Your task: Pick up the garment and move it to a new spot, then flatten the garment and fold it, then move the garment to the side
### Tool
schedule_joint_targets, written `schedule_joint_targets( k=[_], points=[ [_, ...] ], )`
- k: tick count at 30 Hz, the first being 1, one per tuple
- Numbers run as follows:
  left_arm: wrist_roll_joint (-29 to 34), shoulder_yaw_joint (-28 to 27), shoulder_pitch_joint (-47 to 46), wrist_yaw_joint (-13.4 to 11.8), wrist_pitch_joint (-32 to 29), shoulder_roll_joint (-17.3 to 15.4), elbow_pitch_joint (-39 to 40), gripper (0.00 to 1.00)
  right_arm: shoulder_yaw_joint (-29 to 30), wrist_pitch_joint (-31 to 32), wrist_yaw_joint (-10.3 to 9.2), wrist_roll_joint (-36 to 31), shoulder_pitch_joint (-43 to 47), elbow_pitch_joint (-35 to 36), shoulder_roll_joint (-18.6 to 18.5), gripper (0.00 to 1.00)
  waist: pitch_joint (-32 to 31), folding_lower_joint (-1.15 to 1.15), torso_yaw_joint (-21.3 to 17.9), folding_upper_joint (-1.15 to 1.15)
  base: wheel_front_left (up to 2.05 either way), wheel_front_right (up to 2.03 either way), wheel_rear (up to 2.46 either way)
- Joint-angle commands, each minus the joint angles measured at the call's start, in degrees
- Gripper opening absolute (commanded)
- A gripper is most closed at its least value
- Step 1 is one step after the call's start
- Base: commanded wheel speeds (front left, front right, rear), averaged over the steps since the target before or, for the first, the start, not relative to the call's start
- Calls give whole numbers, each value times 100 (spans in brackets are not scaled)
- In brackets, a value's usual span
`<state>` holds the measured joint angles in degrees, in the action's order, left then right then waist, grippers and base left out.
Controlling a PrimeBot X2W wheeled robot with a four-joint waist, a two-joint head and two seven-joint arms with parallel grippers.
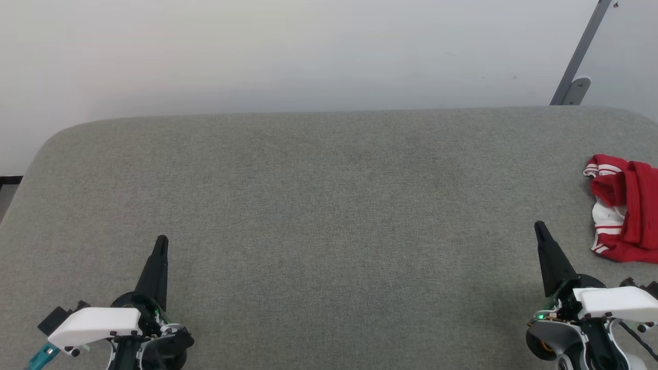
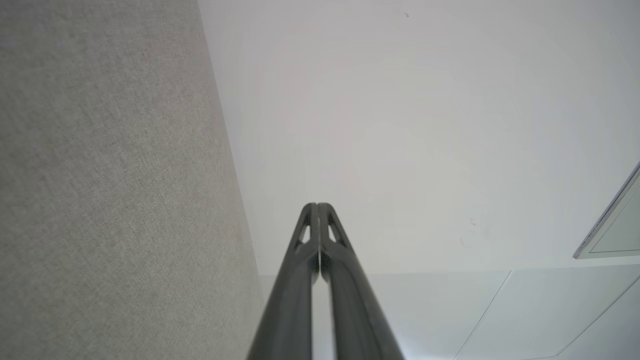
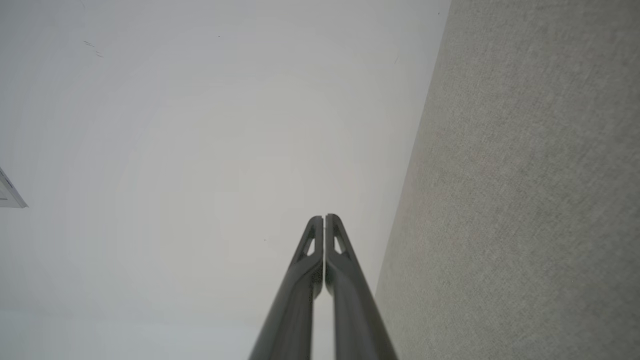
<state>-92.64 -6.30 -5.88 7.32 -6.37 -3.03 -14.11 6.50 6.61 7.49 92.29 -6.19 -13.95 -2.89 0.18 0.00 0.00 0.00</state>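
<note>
The garment (image 1: 628,208) is seen lying folded near the right edge of the counter (image 1: 329,205), partly cut off by the border of the head view. Its red cloth is folded over white sleeve ends marked with thin red stripes. The left hand (image 1: 162,240) is held low at the near left of the counter, well apart from the garment. It is fully closed, and nothing is gripped in it. In the left wrist view its two dark fingers (image 2: 295,280) are pressed together tip to tip, with the grey counter to one side and a pale wall (image 1: 308,51) behind. The right hand (image 1: 538,226) is held at the near right, close to the garment but not touching it. A strip of bare counter is left between its tip and the striped sleeve end. It is likewise closed and empty, as is shown by the meeting fingers in the right wrist view. A grey metal strut (image 1: 581,56) is seen leaning against the wall behind the counter's far right corner.
</note>
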Motion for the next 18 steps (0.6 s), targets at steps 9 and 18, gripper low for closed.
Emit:
schedule_joint_targets(
  k=[9,18],
  points=[
    [19,-18,-77,30,-26,11,1,0,7,7,0,23,-17,-18,8,0,0,0,0,0,0,0,0],
    [22,-21,-77,31,-29,12,1,0,7,7,0,23,-17,-18,8,0,0,0,0,0,0,0,0]
  ],
)
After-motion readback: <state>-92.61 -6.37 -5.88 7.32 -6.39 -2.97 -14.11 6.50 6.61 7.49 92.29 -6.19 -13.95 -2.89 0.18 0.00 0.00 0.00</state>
